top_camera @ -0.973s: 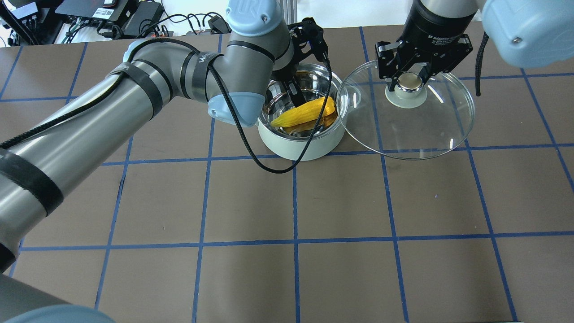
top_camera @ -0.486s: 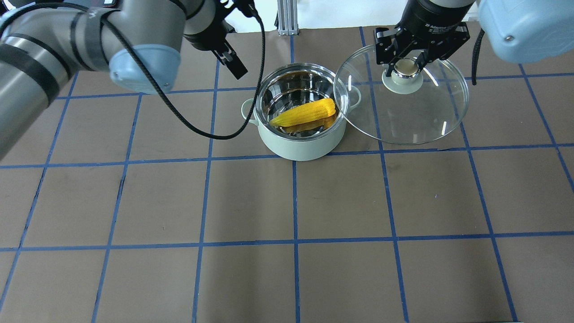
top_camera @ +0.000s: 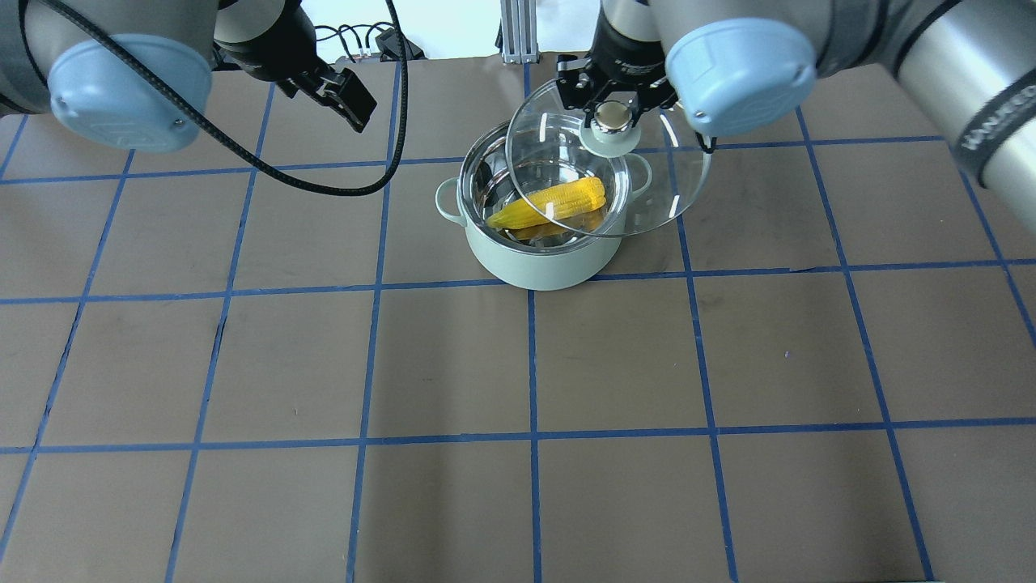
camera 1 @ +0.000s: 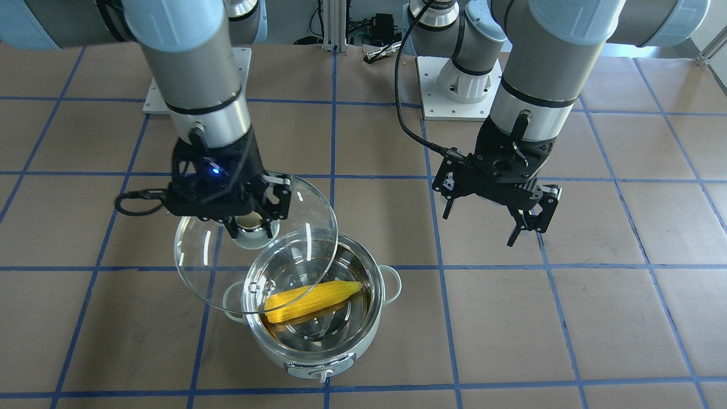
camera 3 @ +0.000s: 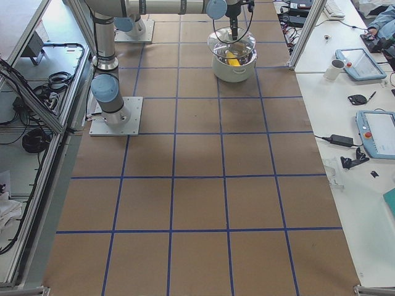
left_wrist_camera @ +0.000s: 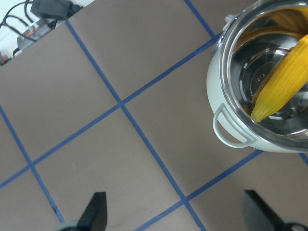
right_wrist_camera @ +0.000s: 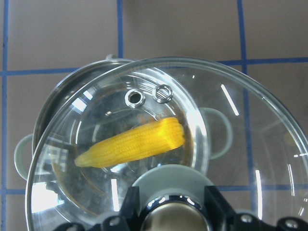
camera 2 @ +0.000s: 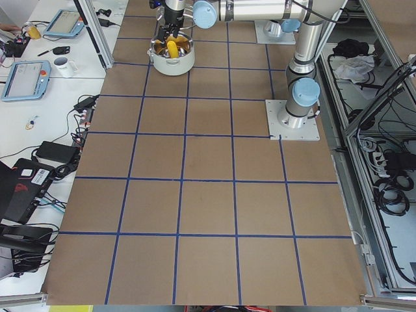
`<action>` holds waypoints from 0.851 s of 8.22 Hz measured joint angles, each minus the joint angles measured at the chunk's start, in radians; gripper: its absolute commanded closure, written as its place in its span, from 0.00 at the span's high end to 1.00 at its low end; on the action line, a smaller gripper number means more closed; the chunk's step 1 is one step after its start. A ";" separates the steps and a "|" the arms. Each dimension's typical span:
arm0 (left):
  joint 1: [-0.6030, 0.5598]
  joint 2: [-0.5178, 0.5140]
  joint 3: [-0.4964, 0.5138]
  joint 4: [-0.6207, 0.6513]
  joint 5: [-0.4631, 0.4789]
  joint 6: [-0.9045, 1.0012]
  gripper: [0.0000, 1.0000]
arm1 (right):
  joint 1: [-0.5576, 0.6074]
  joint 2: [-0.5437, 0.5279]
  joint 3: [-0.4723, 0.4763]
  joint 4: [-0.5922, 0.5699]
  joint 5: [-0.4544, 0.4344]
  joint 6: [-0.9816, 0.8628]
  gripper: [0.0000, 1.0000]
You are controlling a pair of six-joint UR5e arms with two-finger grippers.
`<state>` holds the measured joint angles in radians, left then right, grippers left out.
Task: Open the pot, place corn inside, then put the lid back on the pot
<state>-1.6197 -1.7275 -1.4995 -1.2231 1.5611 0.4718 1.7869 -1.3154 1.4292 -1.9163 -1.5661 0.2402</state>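
**Right gripper** (top_camera: 613, 113): jaws closed narrow on the knob (right_wrist_camera: 168, 217) of the lid (top_camera: 673, 185). It points down.

**Lid:** clear glass dome with two small steam holes, hanging from the right gripper by its knob. It overlaps most of the pot's mouth but sits off-centre toward the robot's right. It is not seated on the rim, and in the front-facing view it looks slightly tilted. Its edge does not touch the pot.

**Pot** (top_camera: 542, 272): pale green with a shiny steel inside. It stands upright on the table (top_camera: 453, 364) near the far edge, its control knob facing away from the robot. One loop handle shows on each side.

**Corn** (top_camera: 552, 204): yellow cob lying slantwise inside the pot. Its pointed end is toward the robot's left and its blunt end toward the right, and it is seen partly through the lid glass.

**Left gripper** (camera 1: 481, 222): jaws spread wide and holding nothing. It hangs above bare table on the pot's left side, apart from the pot.

**Cable** (top_camera: 324, 188): black, looping down from the left arm.

**Table:** brown surface marked into squares by blue tape lines.
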 measured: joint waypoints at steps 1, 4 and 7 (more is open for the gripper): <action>0.003 0.026 -0.005 -0.053 0.042 -0.097 1.00 | 0.042 0.059 -0.002 -0.065 -0.002 0.065 0.24; 0.010 0.068 -0.043 -0.143 0.087 -0.321 1.00 | 0.092 0.153 -0.007 -0.186 -0.001 0.204 0.25; 0.017 0.065 -0.069 -0.161 0.090 -0.376 1.00 | 0.098 0.177 -0.011 -0.204 -0.003 0.204 0.25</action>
<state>-1.6023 -1.6620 -1.5683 -1.3837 1.6516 0.0957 1.8847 -1.1381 1.4183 -2.1200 -1.5693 0.4438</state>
